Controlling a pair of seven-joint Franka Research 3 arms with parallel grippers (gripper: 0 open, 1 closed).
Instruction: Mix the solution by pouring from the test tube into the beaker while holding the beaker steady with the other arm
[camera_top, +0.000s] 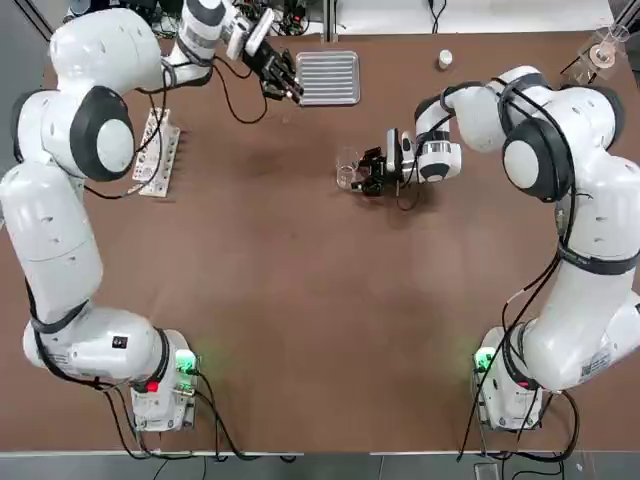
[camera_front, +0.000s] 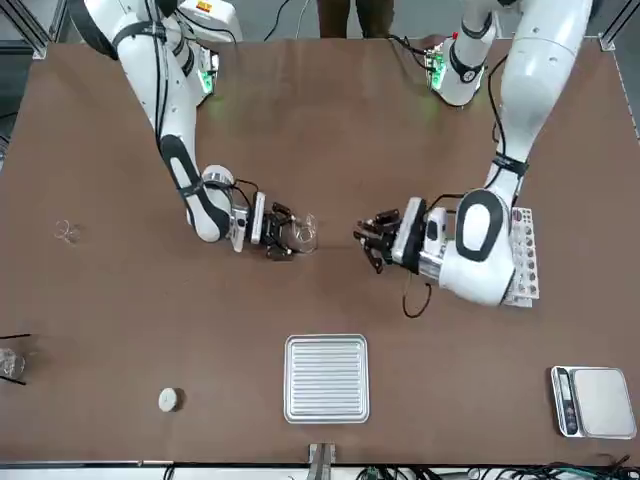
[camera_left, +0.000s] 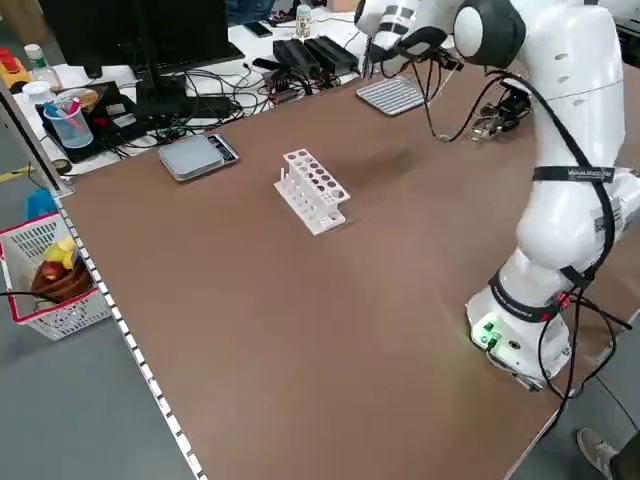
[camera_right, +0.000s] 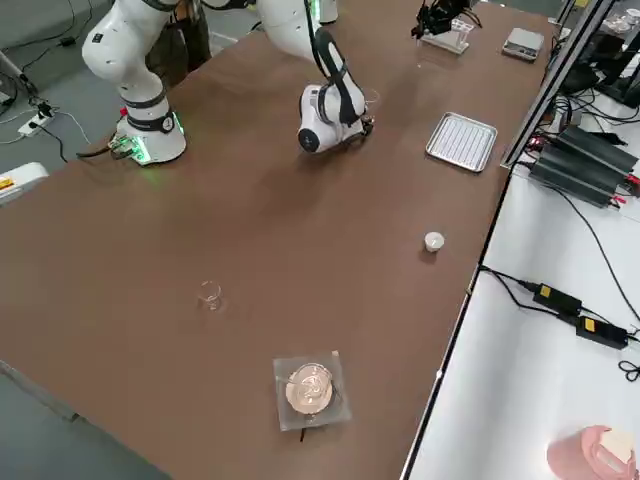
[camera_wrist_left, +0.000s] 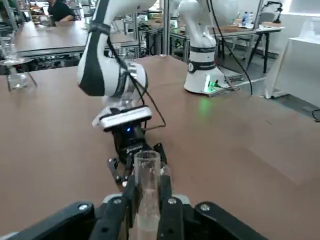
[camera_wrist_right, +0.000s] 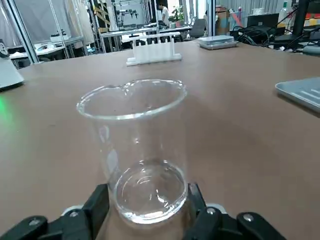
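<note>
Rack (camera_top: 158, 152) sits at the worktop's (camera_top: 300, 320) left edge, beside the left arm's elbow. No tube is discernible in it from overhead, which fits with the tube being in hand.

Left gripper (camera_top: 283, 78) is raised near the far edge, just beside the ridged tray (camera_top: 328, 78). In its wrist view the fingers (camera_wrist_left: 116, 216) are pressed in on the test tube (camera_wrist_left: 146, 187); the tube stands upright with its open mouth up. Judgement: it is held vertical so nothing spills on the way over. The same view looks straight along at the other arm's gripper, so the tube is already aimed at the pour site, though well apart from it.

Beaker (camera_top: 348, 170) stands upright on the worktop near the centre, a little right of the tray. Right gripper (camera_top: 368, 174) lies low and level, reaching in from the right. Its fingers (camera_wrist_right: 97, 202) are parted to the beaker's (camera_wrist_right: 137, 150) width and bracket the base on both sides, seemingly touching the glass. Judgement: the low grip pins the base against sliding and leaves the rim clear for a pour from above.

The pour itself has not begun.
</note>
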